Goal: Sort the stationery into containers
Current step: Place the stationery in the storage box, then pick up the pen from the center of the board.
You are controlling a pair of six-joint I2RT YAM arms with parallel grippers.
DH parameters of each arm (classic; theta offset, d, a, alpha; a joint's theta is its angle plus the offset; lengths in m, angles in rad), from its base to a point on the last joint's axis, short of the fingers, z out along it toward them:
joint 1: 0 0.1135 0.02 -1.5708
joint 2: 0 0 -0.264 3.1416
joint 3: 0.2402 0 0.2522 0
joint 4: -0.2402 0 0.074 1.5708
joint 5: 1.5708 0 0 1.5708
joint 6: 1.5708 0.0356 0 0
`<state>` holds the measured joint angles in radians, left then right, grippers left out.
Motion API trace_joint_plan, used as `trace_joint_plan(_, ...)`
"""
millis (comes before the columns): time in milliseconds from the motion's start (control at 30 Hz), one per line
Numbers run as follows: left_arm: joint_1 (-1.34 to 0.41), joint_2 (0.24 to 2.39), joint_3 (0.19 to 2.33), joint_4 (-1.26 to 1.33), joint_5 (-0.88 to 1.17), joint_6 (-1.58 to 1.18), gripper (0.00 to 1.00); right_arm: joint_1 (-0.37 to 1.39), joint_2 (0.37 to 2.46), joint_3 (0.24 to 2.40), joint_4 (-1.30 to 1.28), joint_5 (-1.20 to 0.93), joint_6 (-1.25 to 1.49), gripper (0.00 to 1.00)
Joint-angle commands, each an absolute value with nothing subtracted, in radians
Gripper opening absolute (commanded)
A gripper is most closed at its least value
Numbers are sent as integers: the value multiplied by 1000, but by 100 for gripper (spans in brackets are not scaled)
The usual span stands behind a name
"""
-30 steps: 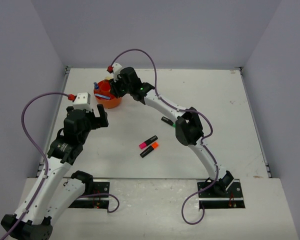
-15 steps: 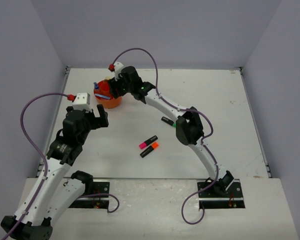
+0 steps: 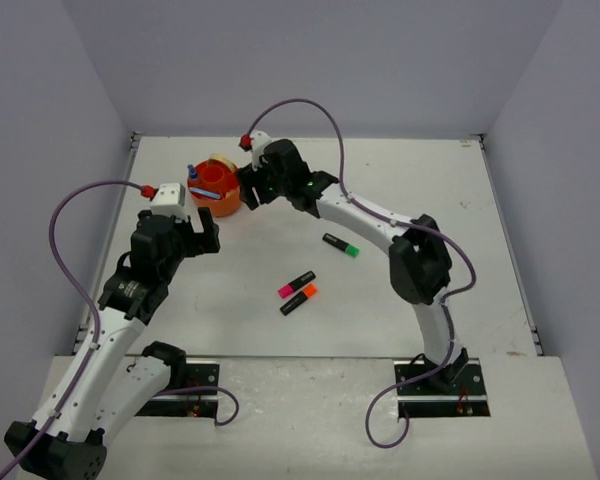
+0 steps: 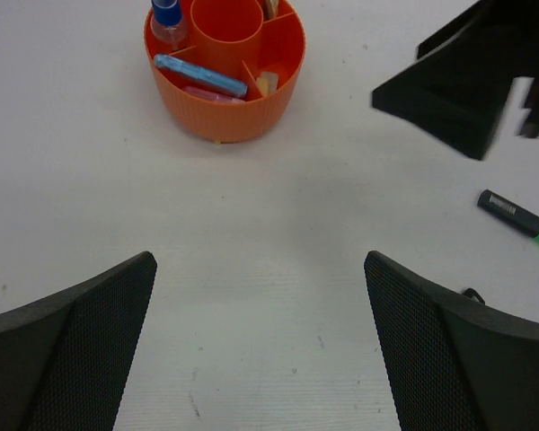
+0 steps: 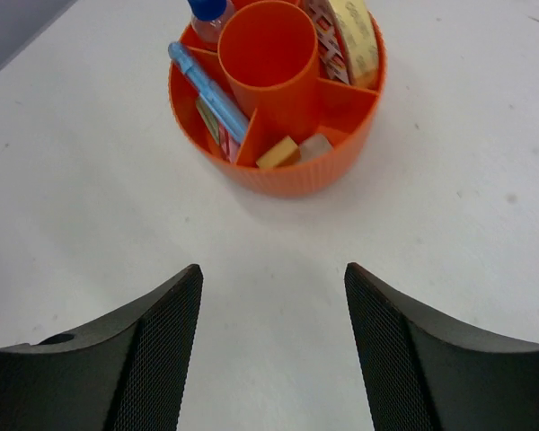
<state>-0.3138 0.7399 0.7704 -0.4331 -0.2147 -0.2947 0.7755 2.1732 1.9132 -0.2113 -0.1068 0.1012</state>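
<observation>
Green-tipped highlighter [image 3: 341, 245], pink-tipped highlighter [image 3: 297, 282] and orange-tipped highlighter [image 3: 299, 301] are left unsorted on the worktop [image 3: 430, 200], apart from the orange tub [image 5: 287, 180]. Left end effector [image 4: 259, 260] and right end effector [image 5: 271, 269] are held open, empty, for picking.

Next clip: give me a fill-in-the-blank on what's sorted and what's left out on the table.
____ highlighters lie on the table outside the tub. The lone highlighter, apart from the other two, has a ____ end. The tube in the tub has a ____ cap. The left gripper and right gripper hold nothing, jaws ____.
Missing: three; green; blue; open.
</observation>
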Motion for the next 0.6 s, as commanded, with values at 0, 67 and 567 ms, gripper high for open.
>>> trace_joint_plan(0,-302,753,775,-402,-176,-276,100,720,1888,1821,-355,-43,126,69)
trace_joint_plan(67,-302,734,765,-395,-171,-276,100,680,1846,1748,-496,-57,125,70)
trace_joint_plan(567,-302,734,766,-387,-141,-268,100,512,1855,1487,-775,-36,-123,63)
